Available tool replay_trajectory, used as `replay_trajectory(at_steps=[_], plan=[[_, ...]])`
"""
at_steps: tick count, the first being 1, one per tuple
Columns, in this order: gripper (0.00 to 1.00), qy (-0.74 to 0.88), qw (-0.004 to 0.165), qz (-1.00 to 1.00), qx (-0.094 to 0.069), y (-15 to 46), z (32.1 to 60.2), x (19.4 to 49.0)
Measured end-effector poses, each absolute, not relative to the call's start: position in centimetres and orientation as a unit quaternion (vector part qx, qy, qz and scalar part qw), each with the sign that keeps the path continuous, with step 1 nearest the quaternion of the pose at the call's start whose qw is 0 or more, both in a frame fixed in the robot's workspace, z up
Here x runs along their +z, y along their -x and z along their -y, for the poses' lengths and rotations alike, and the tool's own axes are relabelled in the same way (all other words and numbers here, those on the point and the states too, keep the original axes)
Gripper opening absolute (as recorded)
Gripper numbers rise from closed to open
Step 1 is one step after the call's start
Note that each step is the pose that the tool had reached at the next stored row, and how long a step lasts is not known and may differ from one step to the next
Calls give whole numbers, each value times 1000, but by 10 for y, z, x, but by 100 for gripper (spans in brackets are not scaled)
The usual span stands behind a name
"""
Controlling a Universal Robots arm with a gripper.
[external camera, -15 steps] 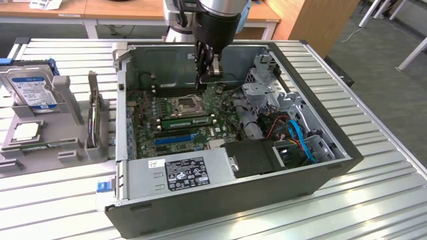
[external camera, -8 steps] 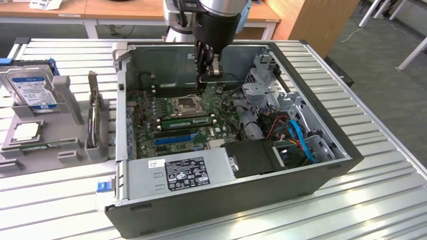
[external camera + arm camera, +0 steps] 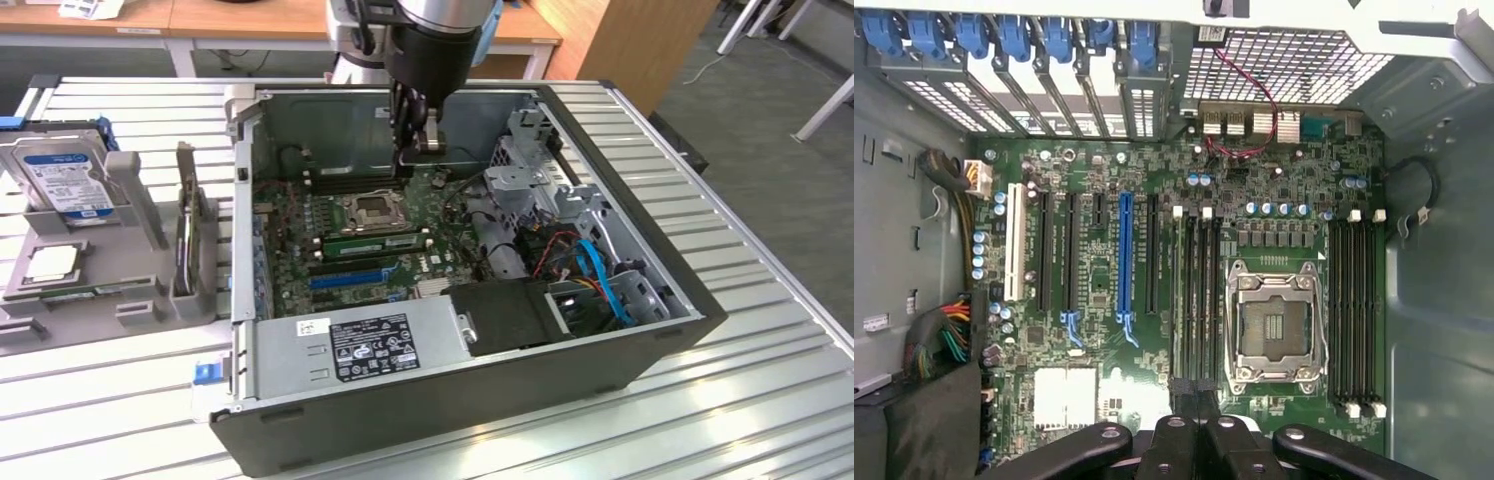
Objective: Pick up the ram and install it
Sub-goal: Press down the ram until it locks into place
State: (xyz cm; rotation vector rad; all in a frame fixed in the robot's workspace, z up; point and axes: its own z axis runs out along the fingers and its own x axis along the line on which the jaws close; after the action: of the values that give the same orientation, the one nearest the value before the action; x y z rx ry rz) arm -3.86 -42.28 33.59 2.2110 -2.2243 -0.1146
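Observation:
The ram (image 3: pixel 378 241) is a long, thin green stick. It sits along the black memory slots beside the empty CPU socket (image 3: pixel 371 208) on the motherboard, inside the open computer case. My gripper (image 3: pixel 424 152) hangs above the board near the far wall of the case and is apart from the stick. In the wrist view the black fingers (image 3: pixel 1172 440) are pressed together at the gripper (image 3: pixel 1194 435), and nothing shows between them. They point toward the near end of the memory slots (image 3: pixel 1194 300) next to the CPU socket (image 3: pixel 1274 325). From there I cannot pick out the stick edge-on.
The blue expansion slot (image 3: pixel 1124 260) and black slots lie beside the memory slots. The power supply (image 3: pixel 360 345) lies along the near side of the case, and the drive cage (image 3: pixel 534 190) and cables (image 3: pixel 601 280) crowd the case on the exterior view's right. A grey holder (image 3: pixel 80 280) with a hard drive (image 3: pixel 60 175) and an upright card (image 3: pixel 187 230) stands outside on the slatted table.

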Motion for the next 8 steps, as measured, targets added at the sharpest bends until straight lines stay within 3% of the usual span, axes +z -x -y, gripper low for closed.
replay_trajectory(at_steps=[8], plan=[[10, -705, -7, 709, -30, 40, 423, 335]])
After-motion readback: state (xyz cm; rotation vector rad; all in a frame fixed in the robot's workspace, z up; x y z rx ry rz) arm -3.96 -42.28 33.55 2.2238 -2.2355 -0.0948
